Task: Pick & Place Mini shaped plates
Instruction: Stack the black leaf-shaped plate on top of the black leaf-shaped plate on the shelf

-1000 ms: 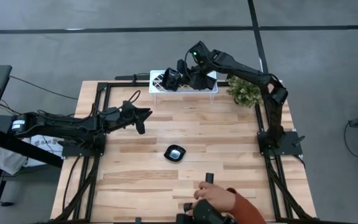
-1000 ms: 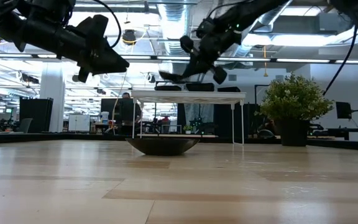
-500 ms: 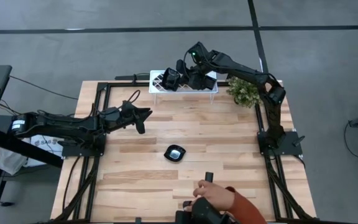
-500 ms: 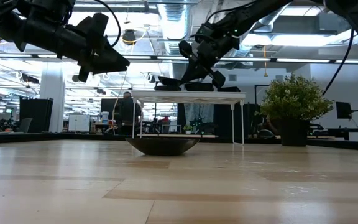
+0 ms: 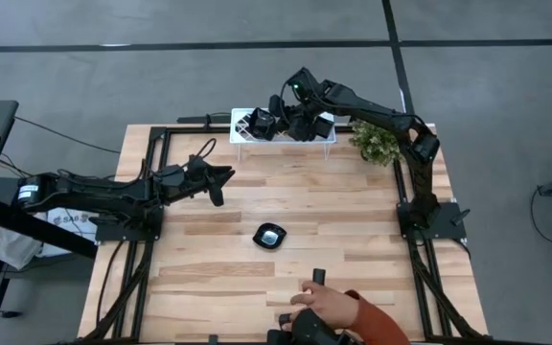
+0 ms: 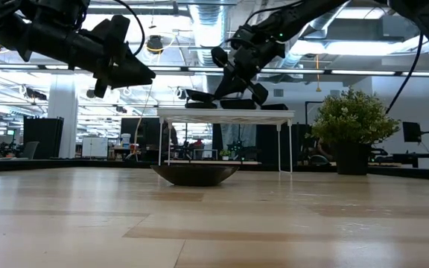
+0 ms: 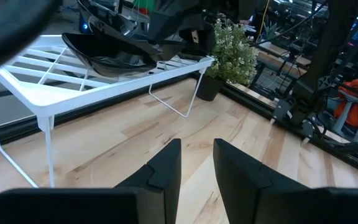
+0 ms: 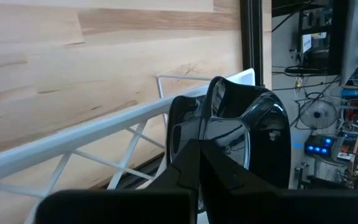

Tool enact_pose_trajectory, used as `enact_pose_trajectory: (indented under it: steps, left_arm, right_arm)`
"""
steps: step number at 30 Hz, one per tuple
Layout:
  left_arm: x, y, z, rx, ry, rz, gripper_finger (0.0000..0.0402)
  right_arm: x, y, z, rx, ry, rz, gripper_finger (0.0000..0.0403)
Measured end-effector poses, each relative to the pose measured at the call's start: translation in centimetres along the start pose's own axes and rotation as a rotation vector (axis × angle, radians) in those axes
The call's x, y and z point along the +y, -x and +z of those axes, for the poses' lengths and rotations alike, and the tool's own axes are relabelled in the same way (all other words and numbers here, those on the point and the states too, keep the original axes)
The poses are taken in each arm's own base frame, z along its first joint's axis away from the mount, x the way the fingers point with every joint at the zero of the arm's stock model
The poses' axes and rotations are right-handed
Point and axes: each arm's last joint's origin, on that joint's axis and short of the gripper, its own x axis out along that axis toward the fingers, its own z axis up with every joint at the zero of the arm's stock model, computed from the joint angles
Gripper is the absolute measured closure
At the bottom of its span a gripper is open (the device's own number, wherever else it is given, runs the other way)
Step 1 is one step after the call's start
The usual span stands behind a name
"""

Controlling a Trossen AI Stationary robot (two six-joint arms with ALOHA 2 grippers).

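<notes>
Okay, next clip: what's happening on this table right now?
The right gripper is over the white rack at the table's far edge, jaws shut on a mini plate. Another mini plate sits mid-table. The left gripper waits above the table's left side. A person's hand is at the near edge.

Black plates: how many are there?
5 plates surely: one on the table, three on the rack, one in the right gripper above the rack. More may be hidden there.
</notes>
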Motion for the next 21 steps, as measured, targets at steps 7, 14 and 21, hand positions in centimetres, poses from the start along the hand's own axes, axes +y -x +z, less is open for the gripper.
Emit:
enact_pose_trajectory:
  steps: [7, 14, 21]
  left_arm:
    - [0.00, 0.00, 0.01, 0.000, 0.000, 0.000, 0.0306]
    - [0.00, 0.00, 0.00, 0.000, 0.000, 0.000, 0.0306]
    - [0.00, 0.00, 0.01, 0.000, 0.000, 0.000, 0.0306]
  right_arm:
    - [-0.01, 0.01, -0.10, 0.026, 0.002, 0.005, 0.0403]
    - [-0.07, 0.00, -0.11, 0.029, 0.002, 0.000, 0.0403]
    - [-0.41, -0.13, 0.04, 0.031, -0.086, -0.026, 0.0403]
